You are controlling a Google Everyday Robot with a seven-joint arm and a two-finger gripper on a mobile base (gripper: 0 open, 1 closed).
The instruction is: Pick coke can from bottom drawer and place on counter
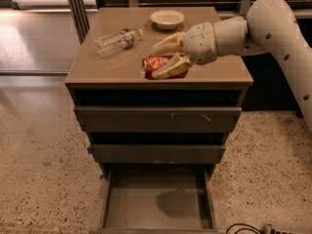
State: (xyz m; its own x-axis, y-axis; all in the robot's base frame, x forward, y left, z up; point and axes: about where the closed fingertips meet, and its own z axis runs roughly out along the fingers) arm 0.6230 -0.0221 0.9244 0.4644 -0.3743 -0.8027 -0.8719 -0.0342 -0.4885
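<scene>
The red coke can (pixel 155 66) lies on its side between the fingers of my gripper (pixel 163 57), over the front middle of the tan counter (pixel 107 67). The gripper is shut on the can, with one finger (pixel 168 42) behind it and one finger (pixel 170 68) in front of it. I cannot tell whether the can rests on the counter or hangs just above it. The bottom drawer (pixel 156 199) is pulled open at the foot of the cabinet, and its grey floor holds nothing.
A clear plastic water bottle (pixel 116 41) lies on its side at the counter's left. A small beige bowl (pixel 167 18) stands at the back of the counter. Two upper drawers (pixel 156 118) are closed. A black cable (pixel 243 228) lies on the speckled floor at the lower right.
</scene>
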